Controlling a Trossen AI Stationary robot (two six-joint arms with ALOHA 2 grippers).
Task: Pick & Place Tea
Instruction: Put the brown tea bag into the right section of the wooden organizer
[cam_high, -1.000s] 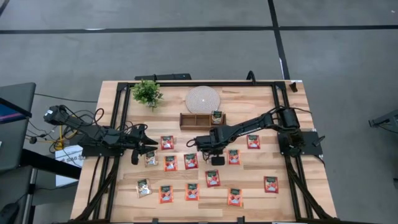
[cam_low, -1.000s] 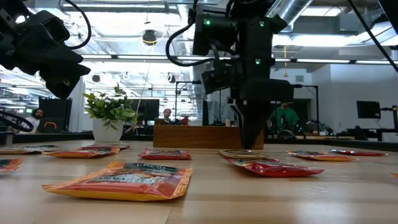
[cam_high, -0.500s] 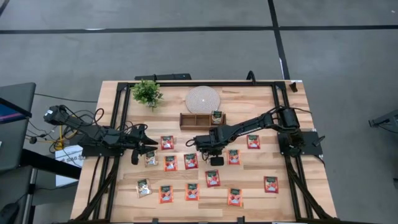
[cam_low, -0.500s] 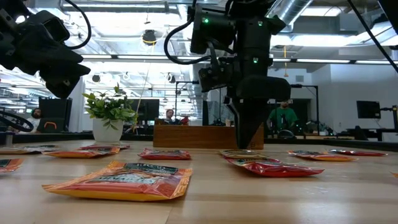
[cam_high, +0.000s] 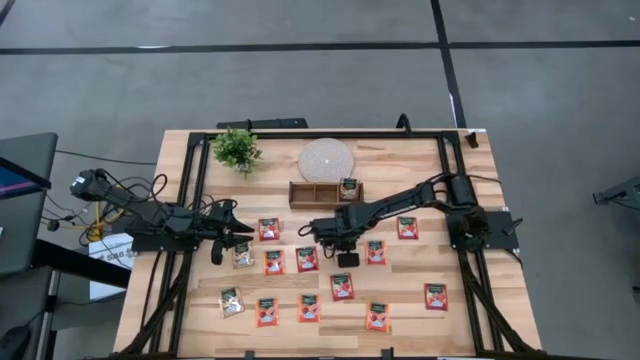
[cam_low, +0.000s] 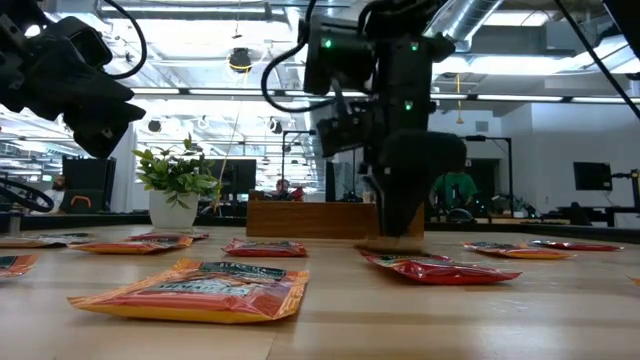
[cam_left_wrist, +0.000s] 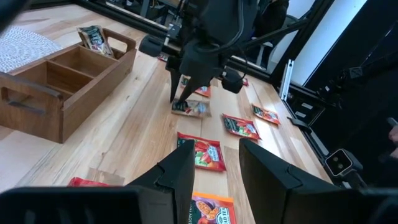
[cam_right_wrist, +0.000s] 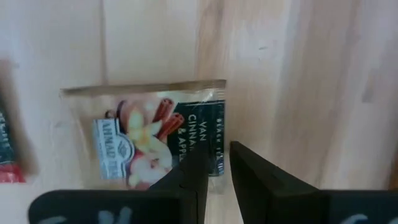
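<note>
The tea packet (cam_right_wrist: 155, 140), beige with a dark green end, lies flat on the table near its middle (cam_high: 307, 230). My right gripper (cam_right_wrist: 214, 167) reaches in from the right side and stands over the packet's green end (cam_low: 395, 232), fingers nearly together on it. My left gripper (cam_high: 232, 232) hovers open over the left part of the table and touches nothing; in the left wrist view its fingers (cam_left_wrist: 214, 163) point toward the right arm. My right gripper has the packet's dark green end edge (cam_right_wrist: 215, 163) between its two fingertips, coming from above and pointing down. The fingers lie across that short edge. The rest of the packet (cam_left_wrist: 191, 109) lies on the wood.
A wooden three-compartment box (cam_high: 312, 193) stands just behind, with one packet (cam_high: 348, 187) in its right compartment. A round mat (cam_high: 326, 158) and a potted plant (cam_high: 237, 150) sit at the far edge. Several red tea packets (cam_high: 306, 259) lie around the near half.
My right gripper has come down from just above the table onto the beige packet, shifting slightly toward the table's left. The packet has stayed where it was. My left arm has kept still.
</note>
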